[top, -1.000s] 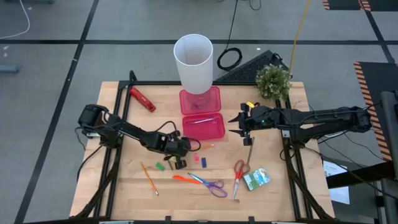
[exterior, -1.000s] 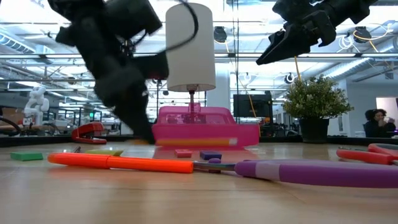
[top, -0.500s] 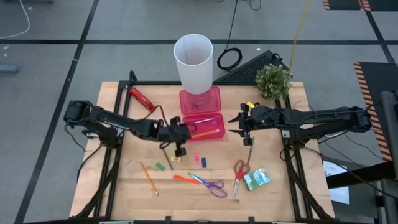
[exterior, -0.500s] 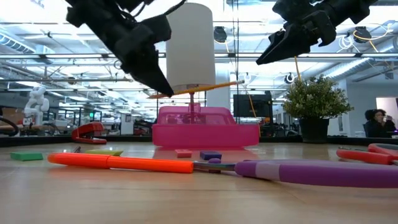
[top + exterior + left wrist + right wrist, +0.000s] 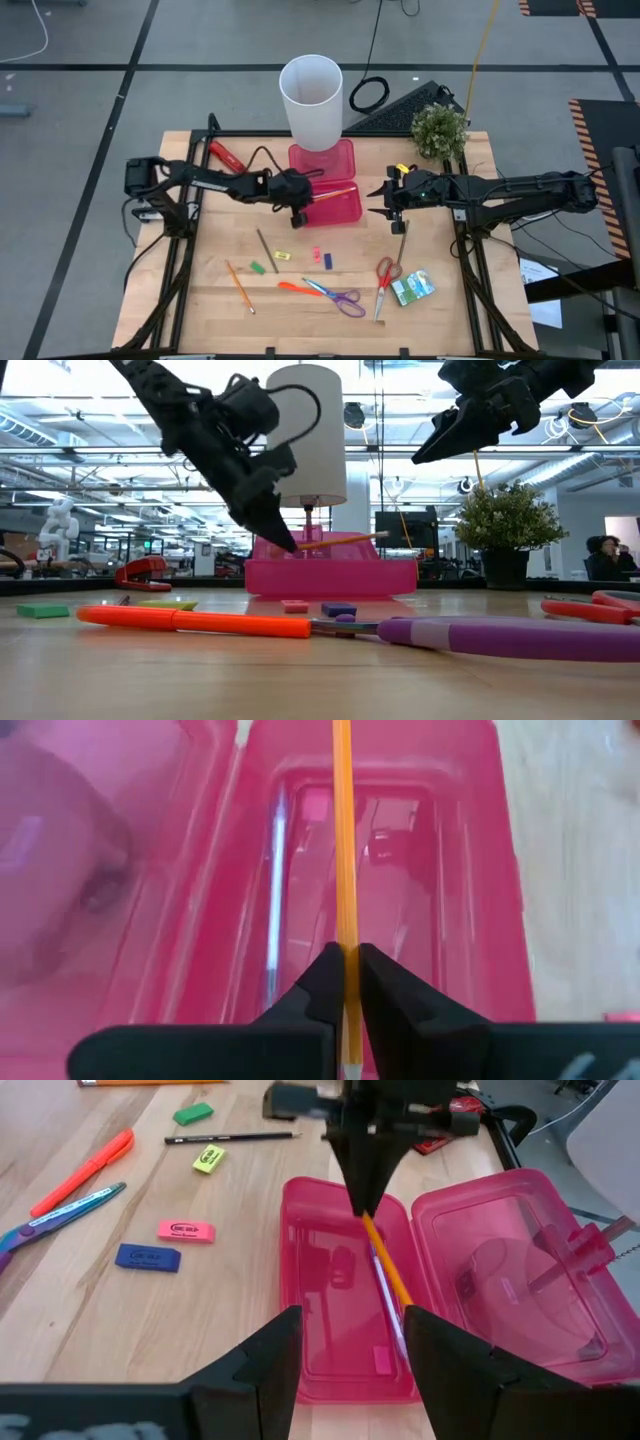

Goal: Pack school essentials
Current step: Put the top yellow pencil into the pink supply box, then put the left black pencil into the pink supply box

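1. Pencil case of translucent pink plastic (image 5: pixel 345 210), lying open near the table's far middle, is the target; its lid (image 5: pixel 322 160) lies flat behind it under the tall white lampshade (image 5: pixel 311 100). The tray already holds a thin pen-like item.
2. Risk, as I judge it: the left gripper (image 5: pixel 300 203) hangs over the tray's left end, clamped on a thin orange pencil (image 5: pixel 343 870) by its lower end. Held so near the tip, the pencil may pivot in the grip, or on release catch the rim and roll onto the wood.
3. The right gripper (image 5: pixel 376 201), fingers spread and empty, waits just right of the case; a wide swing of either arm could nudge it.
4. The pencil is slim, smooth, bright orange, lying along the tray's length above the floor.
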`<action>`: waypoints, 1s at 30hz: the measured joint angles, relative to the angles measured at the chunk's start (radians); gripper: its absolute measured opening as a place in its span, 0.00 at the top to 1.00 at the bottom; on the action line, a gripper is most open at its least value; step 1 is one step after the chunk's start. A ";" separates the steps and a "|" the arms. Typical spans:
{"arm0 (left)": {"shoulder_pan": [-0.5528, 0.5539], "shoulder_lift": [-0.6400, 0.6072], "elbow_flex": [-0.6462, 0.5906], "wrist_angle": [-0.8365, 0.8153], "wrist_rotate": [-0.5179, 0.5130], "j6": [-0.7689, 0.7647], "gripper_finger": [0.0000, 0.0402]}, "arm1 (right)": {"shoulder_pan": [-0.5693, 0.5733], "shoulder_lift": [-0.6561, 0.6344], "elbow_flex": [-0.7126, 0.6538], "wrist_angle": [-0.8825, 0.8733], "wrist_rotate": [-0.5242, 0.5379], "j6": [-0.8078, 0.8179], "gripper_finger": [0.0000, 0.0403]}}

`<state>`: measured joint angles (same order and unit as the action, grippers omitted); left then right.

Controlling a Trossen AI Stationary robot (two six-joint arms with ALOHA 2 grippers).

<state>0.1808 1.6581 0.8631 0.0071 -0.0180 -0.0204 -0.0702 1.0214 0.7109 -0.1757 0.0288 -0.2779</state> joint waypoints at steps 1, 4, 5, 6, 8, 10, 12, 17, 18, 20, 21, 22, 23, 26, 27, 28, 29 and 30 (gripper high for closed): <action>0.002 0.013 0.000 0.006 0.001 0.000 0.93 | 0.000 0.000 0.000 -0.001 0.000 0.000 0.58; 0.015 0.042 0.000 -0.002 0.002 -0.003 0.93 | 0.000 0.000 0.000 -0.001 0.000 0.003 0.58; 0.018 0.045 0.000 -0.012 0.002 -0.008 0.93 | 0.000 0.000 0.000 -0.001 0.000 0.005 0.58; 0.022 0.046 0.000 -0.021 0.001 -0.013 0.93 | 0.000 0.000 0.000 -0.001 0.000 0.010 0.58; 0.023 0.045 0.000 -0.028 0.001 -0.016 0.91 | 0.000 0.000 0.000 -0.001 -0.003 0.028 0.58; 0.021 0.045 0.000 -0.033 -0.005 -0.019 0.88 | 0.000 0.000 0.000 0.000 -0.005 0.055 0.58; 0.020 0.044 0.000 -0.028 -0.012 -0.019 0.83 | 0.004 0.000 0.000 -0.001 -0.005 0.085 0.58; 0.019 0.040 0.000 -0.027 -0.025 -0.035 0.69 | 0.049 0.018 0.000 0.010 -0.002 0.140 0.58; 0.016 0.027 0.000 -0.039 -0.026 -0.035 0.67 | 0.062 0.026 0.000 0.021 0.001 0.154 0.58; 0.000 -0.009 0.000 -0.051 -0.027 -0.031 0.65 | 0.089 0.043 0.000 0.031 0.002 0.186 0.58; -0.014 -0.034 0.001 -0.060 -0.028 -0.024 0.64 | 0.103 0.051 0.000 0.030 0.004 0.207 0.58; -0.030 -0.063 0.001 -0.089 -0.033 -0.018 0.64 | 0.120 0.061 0.000 0.029 0.010 0.231 0.58; -0.047 -0.095 0.001 -0.123 -0.037 -0.015 0.64 | 0.139 0.069 0.000 0.029 0.030 0.259 0.58; -0.116 -0.183 0.001 -0.208 -0.071 -0.013 0.63 | 0.205 0.082 0.000 -0.015 0.081 0.320 0.58; -0.141 -0.209 0.001 -0.251 -0.081 -0.012 0.63 | 0.226 0.085 0.000 -0.033 0.082 0.326 0.58; -0.165 -0.230 0.001 -0.289 -0.084 -0.014 0.63 | 0.246 0.085 0.000 -0.061 0.081 0.333 0.58; -0.189 -0.243 0.001 -0.323 -0.084 -0.019 0.63 | 0.263 0.085 0.000 -0.091 0.079 0.344 0.58; -0.213 -0.252 0.002 -0.365 -0.084 -0.031 0.63 | 0.274 0.085 0.000 -0.114 0.078 0.357 0.58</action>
<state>-0.0319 1.4058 0.8646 -0.3578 -0.1018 -0.0518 0.2042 1.1069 0.7105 -0.2901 0.1066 0.0793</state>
